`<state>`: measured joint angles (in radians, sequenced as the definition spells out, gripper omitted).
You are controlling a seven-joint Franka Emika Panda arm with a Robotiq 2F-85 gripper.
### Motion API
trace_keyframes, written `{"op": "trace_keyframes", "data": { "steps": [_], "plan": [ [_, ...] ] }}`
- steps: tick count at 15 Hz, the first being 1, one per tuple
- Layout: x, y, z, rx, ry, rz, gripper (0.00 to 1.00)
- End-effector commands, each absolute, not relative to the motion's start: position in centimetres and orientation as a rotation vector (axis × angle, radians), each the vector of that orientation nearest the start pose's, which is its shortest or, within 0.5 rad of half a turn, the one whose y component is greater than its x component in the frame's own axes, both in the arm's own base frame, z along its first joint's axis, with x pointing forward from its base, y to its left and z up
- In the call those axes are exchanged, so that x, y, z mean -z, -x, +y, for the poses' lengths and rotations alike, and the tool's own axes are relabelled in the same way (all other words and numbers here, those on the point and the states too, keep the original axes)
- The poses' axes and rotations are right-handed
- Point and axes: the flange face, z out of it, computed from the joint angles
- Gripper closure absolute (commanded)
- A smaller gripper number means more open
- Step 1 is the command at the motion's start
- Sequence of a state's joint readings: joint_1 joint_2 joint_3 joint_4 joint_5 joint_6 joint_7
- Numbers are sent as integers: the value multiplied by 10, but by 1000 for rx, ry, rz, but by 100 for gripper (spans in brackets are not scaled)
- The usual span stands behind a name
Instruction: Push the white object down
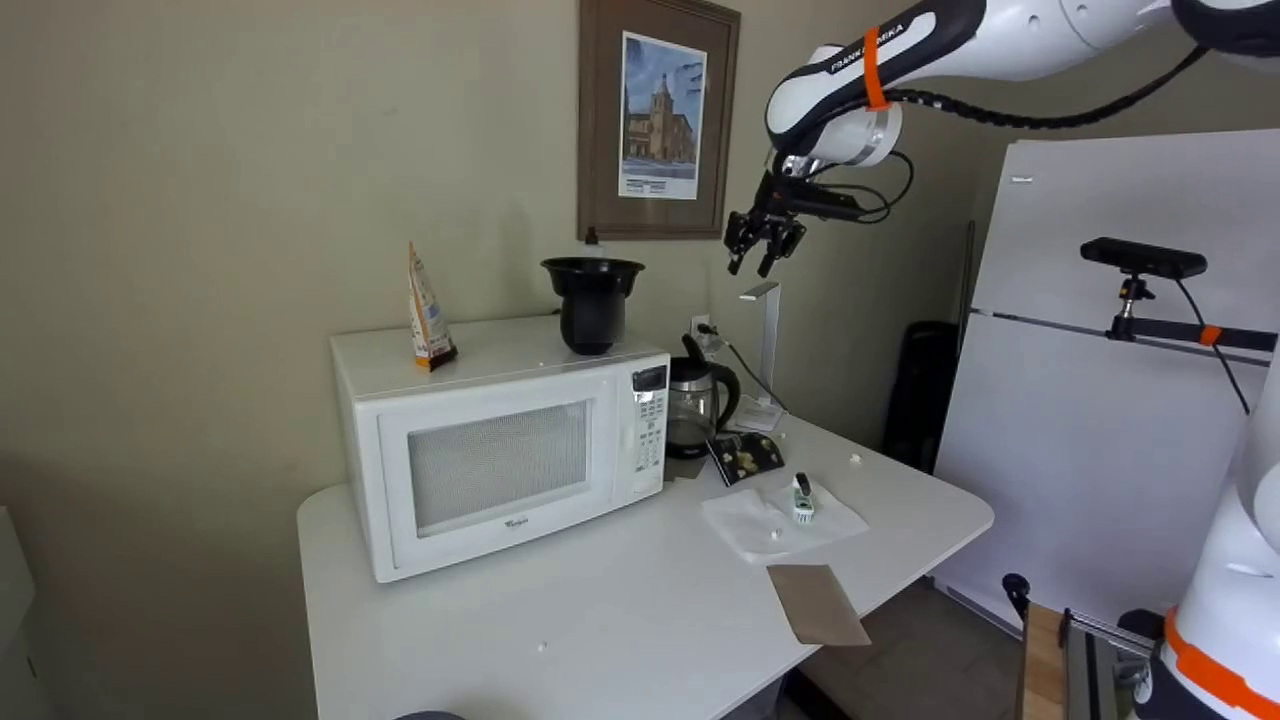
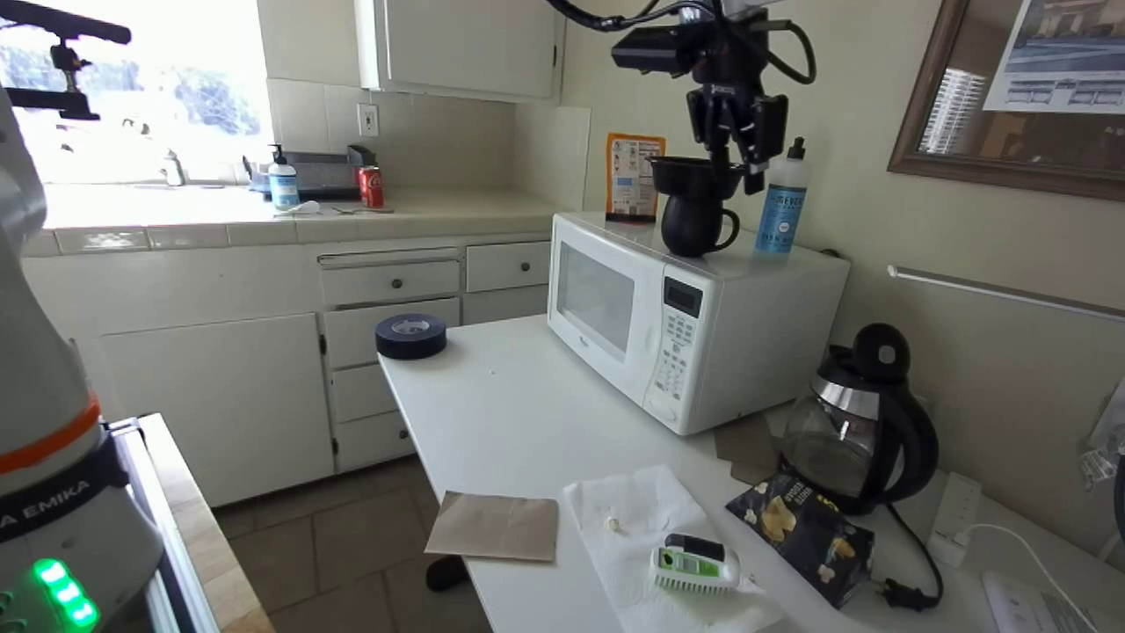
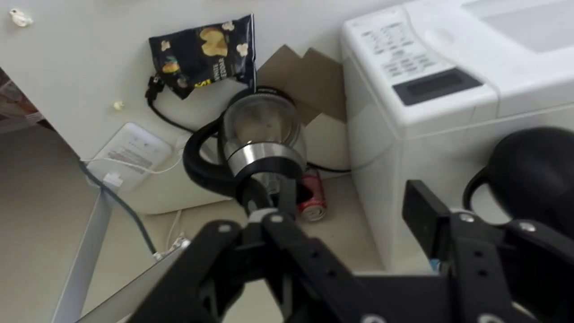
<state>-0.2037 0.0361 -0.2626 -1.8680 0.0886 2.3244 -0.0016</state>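
Note:
A white lamp-like stand (image 1: 771,335), the likely white object, has an upright post and a flat top arm beside the kettle. In an exterior view its arm (image 2: 1006,293) extends level near the wall. In the wrist view its pale arm (image 3: 130,285) runs across the lower left, partly hidden by the gripper. My gripper (image 1: 750,268) is in the air, a little above the lamp's top in that picture. It also shows in an exterior view (image 2: 738,176) and the wrist view (image 3: 356,208). Its fingers are wide apart with nothing between them.
A white microwave (image 1: 520,470) carries a black mug (image 2: 694,230), a soap bottle (image 2: 782,211) and a pouch (image 1: 428,315). A glass kettle (image 2: 835,431), popcorn bag (image 2: 804,532) and brush (image 2: 694,563) are on the table. A framed picture (image 1: 605,120) hangs behind.

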Motion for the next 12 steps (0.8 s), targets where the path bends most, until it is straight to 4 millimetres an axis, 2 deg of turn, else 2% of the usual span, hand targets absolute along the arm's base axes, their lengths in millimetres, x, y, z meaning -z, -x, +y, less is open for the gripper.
{"op": "trace_keyframes", "data": {
  "steps": [1, 4, 6, 12],
  "plan": [
    [-536, -580, -310, 775, 2944, 1004, 67],
    [-533, -597, -333, 901, 2885, 1154, 89],
    [-528, -606, -349, 979, 2844, 1238, 100],
    [-493, -617, -393, 1092, 2805, 1442, 100]
  ]
}}
